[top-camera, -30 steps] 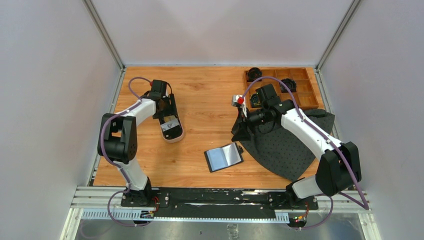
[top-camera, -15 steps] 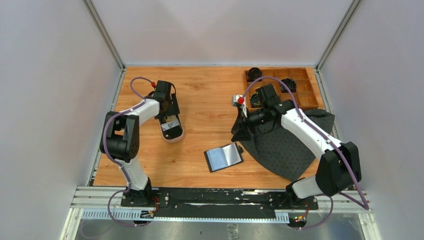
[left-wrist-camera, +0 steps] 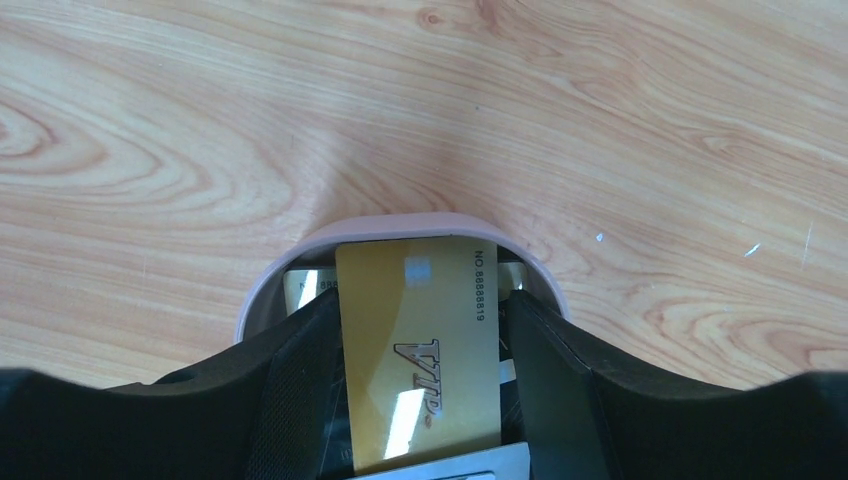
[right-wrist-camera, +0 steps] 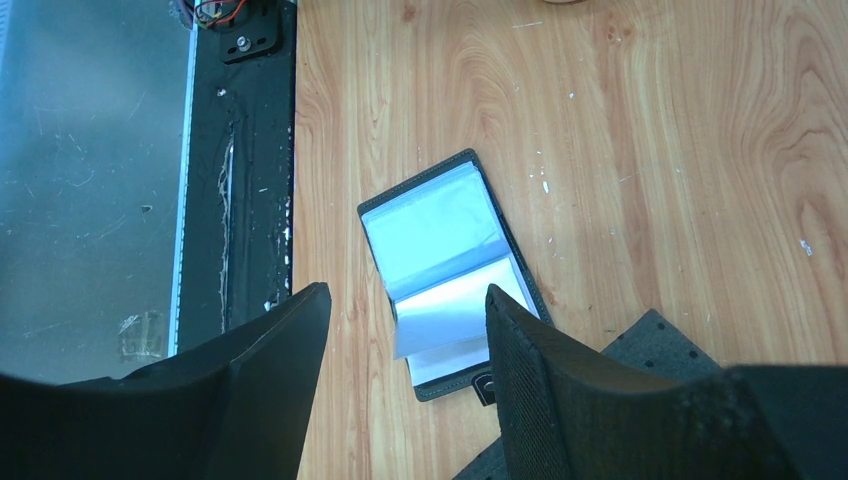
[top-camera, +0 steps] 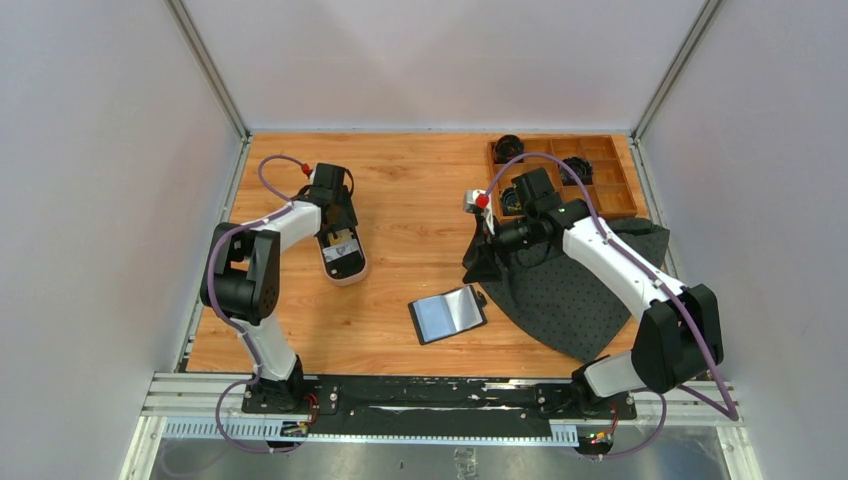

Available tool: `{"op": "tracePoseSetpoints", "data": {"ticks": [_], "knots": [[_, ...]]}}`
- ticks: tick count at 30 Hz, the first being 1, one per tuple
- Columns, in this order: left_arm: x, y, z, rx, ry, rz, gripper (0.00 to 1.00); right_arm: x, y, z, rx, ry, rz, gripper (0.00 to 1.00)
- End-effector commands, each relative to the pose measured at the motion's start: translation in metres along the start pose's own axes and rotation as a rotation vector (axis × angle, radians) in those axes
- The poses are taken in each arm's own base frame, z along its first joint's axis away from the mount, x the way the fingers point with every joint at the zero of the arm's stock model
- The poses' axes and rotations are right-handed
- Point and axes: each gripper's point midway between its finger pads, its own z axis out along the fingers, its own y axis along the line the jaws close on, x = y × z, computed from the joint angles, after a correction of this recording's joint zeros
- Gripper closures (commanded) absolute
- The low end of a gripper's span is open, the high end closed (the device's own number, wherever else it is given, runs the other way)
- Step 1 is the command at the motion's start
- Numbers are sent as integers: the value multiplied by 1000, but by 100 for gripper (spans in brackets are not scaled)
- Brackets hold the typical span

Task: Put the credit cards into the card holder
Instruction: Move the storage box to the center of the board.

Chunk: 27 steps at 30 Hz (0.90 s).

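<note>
From above, the left gripper (top-camera: 336,225) has edged to the right over the tray (top-camera: 352,279) by the left edge. The right gripper (top-camera: 480,262) has not moved, and the card holder (top-camera: 448,314) lies open nearer the near edge. The left wrist shows a gold card (left-wrist-camera: 418,350) between the jaws; whether they pinch it cannot be told, so pickup seems underway. The right wrist shows spread, empty jaws above the card holder.

Glossy gold plastic card (left-wrist-camera: 415,360), smooth matt pale tray (left-wrist-camera: 400,225), grained wooden table (left-wrist-camera: 600,120).
</note>
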Motion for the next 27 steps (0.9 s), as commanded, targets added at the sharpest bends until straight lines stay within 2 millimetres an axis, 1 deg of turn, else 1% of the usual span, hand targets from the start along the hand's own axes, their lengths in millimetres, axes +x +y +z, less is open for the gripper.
{"op": "tracePoseSetpoints", "data": {"ticks": [1,6,13,17,22,25,27], "knots": [[11,-2,0,16,14,7,39,0,6,-6,-13,-21,-4,38],[-5,-9,-13,63,-42,9,44,-1,6,-7,-15,-22,-2,38],[-19,-9,-30,93,-114,13,49,0,6,-6,-16,-23,0,38],[-21,-8,-35,105,-139,11,50,0,5,-6,-18,-23,3,38],[-21,-13,-38,147,-154,18,50,1,4,-6,-16,-22,5,38],[-15,-11,-34,162,-113,25,44,2,4,-6,-17,-21,9,38],[-10,-10,-31,175,-80,23,42,2,4,-6,-18,-20,8,38]]}}
